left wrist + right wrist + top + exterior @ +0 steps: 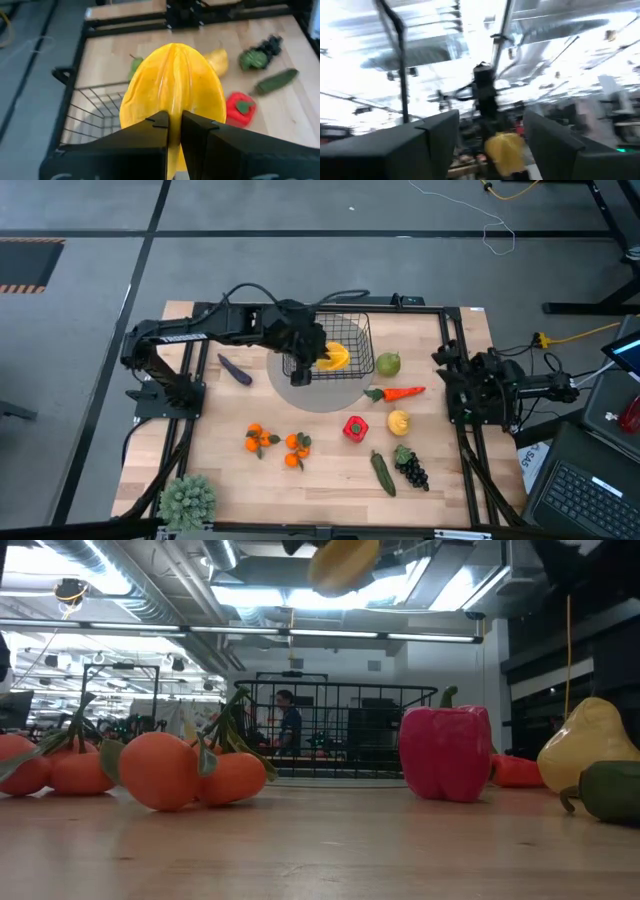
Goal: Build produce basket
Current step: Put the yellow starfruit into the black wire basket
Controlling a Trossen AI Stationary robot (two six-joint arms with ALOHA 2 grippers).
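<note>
1. Basket (350, 340): black wire mesh, sits on a grey round mat (325, 392) at the far-middle of the table (230, 470). In the low view the basket (340, 730) shows behind the fruit, upright.
2. Left gripper (305, 360) is over the basket's left-front part, fingers nearly closed on the yellow starfruit (335, 357). Left wrist view: both dark fingers (150, 135) pinch one ridge of the starfruit (172, 90), w/ the basket's mesh below it.
3. Low view: starfruit (343, 562) hangs high up, well above the basket rim, not touching it.
4. Right gripper (455, 390) is moving at the table's right edge, arm folded back. Right wrist view shows its fingers (435, 135) wide apart, nothing between them.
5. Rest of the produce, all on the table outside the basket:
 - eggplant (235, 369), left of the mat
 - green apple (388, 364), just right of the basket
 - carrot (398, 393), at the mat's right edge
 - lemon (399, 422) and red pepper (354, 428), nearer the front
 - two bunches of oranges (262, 439), front-left of the pepper
 - cucumber (383, 473) and grapes (410, 468), side by side at front-right
6. Bushy green plant (187, 500) at the front-left corner.
7. Low view: a person (289, 720) stands in the room beyond the basket.
</note>
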